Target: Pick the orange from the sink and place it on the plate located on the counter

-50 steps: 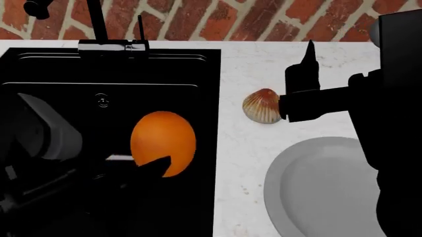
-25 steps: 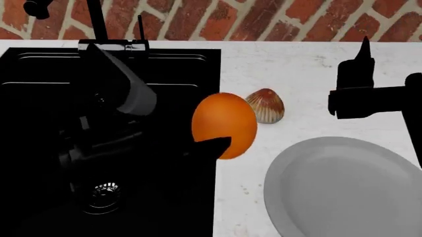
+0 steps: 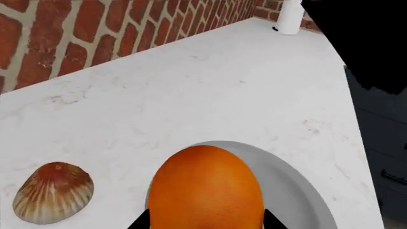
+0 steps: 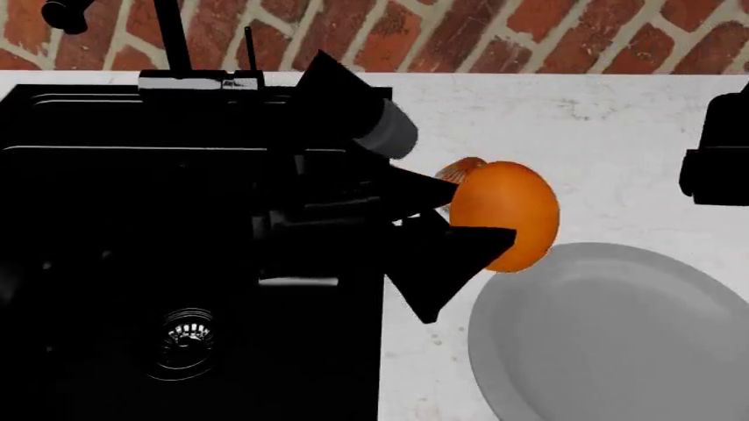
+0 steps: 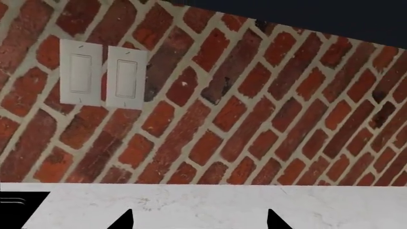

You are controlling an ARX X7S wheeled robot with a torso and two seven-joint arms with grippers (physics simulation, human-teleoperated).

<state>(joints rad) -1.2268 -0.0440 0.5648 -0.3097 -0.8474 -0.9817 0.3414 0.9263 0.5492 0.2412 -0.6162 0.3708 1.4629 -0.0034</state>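
Writing: no brand, label or legible text is seen on any object in the three views.
Counter: a white marble-look counter (image 4: 468, 114) with faint grey veins is shown running from the sink to the far right of the head view.
Wall: a red brick wall (image 5: 254, 95) with pale mortar is seen behind the counter; two white rocker switches (image 5: 102, 78) are mounted on it side by side.
Sink: a matte black sink (image 4: 70, 263) is set into the counter at the head view's left, with a round metal drain (image 4: 188, 338) in its floor and a black faucet (image 4: 175, 44) at its back edge.
Orange: the orange (image 4: 503, 215) is held above the counter, out of the sink, just at the far-left rim of the plate.
Plate: a plain grey plate (image 4: 632, 342) is laid on the counter right of the sink.
Shell: a ribbed tan-and-red shell (image 3: 54, 191) is lying on the counter just beside the plate; in the head view it is mostly hidden behind the orange.
Left claw: the left gripper (image 4: 462, 219) is closed around the orange, one black finger seen on each side of the fruit.
Right claw: the right gripper (image 5: 198, 220) is seen only as two dark fingertips set well apart with nothing between them; it is held over the counter facing the wall.
Far end: a white cylindrical object (image 3: 290, 16) is standing on the counter by the wall; what it is cannot be told.
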